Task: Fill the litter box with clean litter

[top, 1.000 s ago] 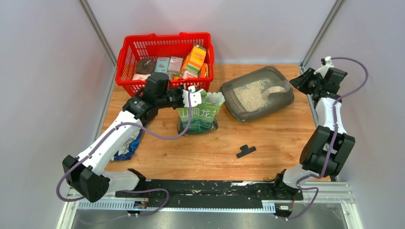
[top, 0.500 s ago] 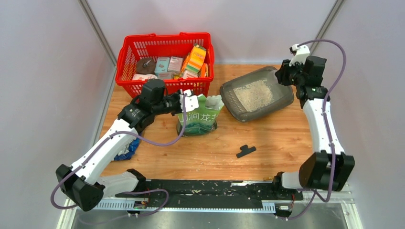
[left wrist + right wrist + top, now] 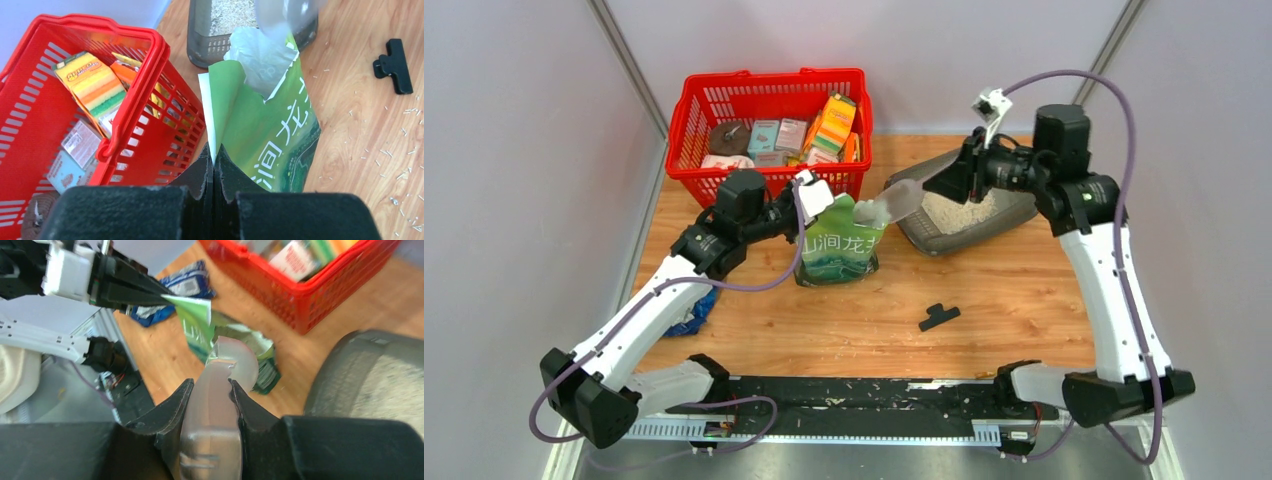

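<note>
Since the earlier frame, the right arm has swung left from beyond the litter box (image 3: 1020, 208), carrying a scoop (image 3: 894, 203) to the pouch (image 3: 839, 248). Right gripper (image 3: 941, 184): fingers clamped on the translucent scoop's handle, with the bowl just over the pouch's open top. Left gripper (image 3: 810, 199): jaws pressed together on the pouch's torn upper edge; the pouch stands upright on the table (image 3: 994, 300). The litter box sits at far right, partly behind the right gripper, with pale litter (image 3: 955, 212) inside. Basket (image 3: 692, 125) at far left; black clip (image 3: 938, 317) on the wood nearer the bases.
</note>
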You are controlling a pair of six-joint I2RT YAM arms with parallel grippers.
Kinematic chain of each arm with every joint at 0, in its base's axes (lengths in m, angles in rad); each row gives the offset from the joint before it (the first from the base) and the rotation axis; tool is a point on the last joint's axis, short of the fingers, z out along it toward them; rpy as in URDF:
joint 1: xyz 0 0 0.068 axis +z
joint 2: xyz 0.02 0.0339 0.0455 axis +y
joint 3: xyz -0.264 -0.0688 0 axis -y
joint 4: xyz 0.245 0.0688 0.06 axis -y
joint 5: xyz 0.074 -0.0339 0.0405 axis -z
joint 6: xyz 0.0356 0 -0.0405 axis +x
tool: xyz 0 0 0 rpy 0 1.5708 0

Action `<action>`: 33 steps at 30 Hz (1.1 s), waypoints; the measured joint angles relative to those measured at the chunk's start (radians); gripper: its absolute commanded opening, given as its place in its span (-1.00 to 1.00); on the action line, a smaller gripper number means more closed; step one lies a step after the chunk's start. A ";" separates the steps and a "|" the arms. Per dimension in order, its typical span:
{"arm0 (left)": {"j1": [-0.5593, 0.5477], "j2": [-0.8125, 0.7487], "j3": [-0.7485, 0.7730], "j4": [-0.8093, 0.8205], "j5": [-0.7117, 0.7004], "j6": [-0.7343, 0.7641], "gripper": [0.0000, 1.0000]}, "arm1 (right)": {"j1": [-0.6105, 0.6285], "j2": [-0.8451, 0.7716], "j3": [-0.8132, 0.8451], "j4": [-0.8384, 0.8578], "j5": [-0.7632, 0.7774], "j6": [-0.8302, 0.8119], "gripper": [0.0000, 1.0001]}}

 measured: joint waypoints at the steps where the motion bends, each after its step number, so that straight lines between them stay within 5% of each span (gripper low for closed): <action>1: 0.000 0.000 -0.002 0.006 -0.002 -0.013 -1.00 | 0.023 0.021 0.000 -0.027 0.003 -0.005 -1.00; 18: -0.001 -0.058 -0.066 0.052 -0.002 -0.072 -1.00 | 0.157 0.218 0.210 -0.143 0.083 -0.099 -1.00; 33: -0.001 -0.061 -0.074 0.067 -0.007 -0.104 -1.00 | 0.274 0.232 0.196 -0.256 0.169 -0.409 -1.00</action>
